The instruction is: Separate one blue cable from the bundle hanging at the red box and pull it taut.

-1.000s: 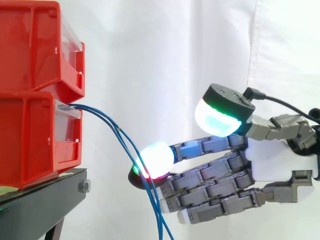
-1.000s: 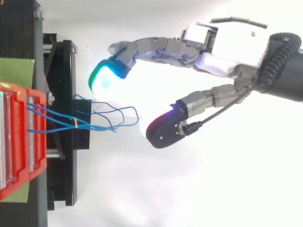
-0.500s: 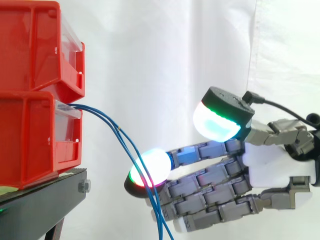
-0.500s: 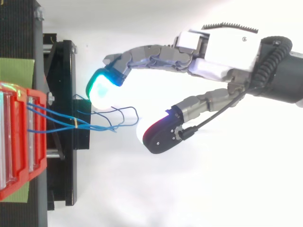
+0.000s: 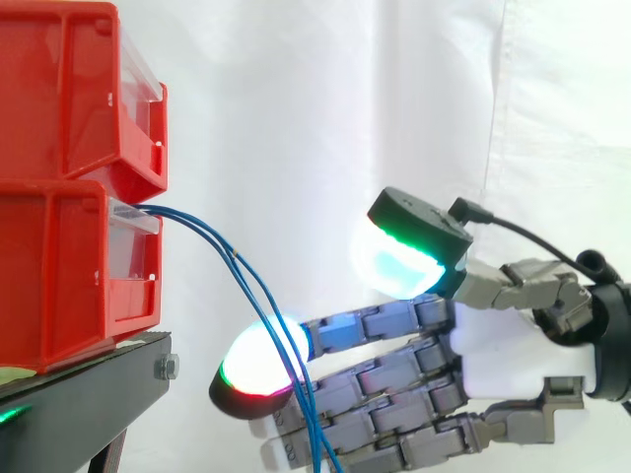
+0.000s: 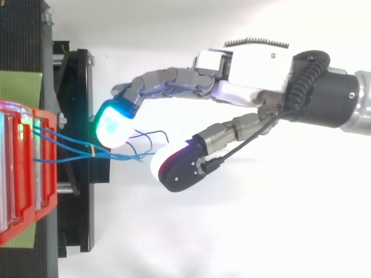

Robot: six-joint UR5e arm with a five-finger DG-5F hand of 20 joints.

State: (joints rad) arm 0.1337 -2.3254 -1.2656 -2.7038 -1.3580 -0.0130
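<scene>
Cyan-lit fingers (image 6: 113, 124) reach out nearly straight, spread well apart from the thumb (image 6: 174, 165) and grasping nothing. From above, the loose ends of the blue cables (image 6: 69, 149) lie in the gap between fingers and thumb; whether a pad touches them cannot be told. From the side the cables hang slack, crossing in front of the fingers just beside the foremost pad. They run out of the lower red bin (image 5: 59, 266) on the black stand (image 5: 89, 394). The hand (image 5: 503, 345) sits to the right.
</scene>
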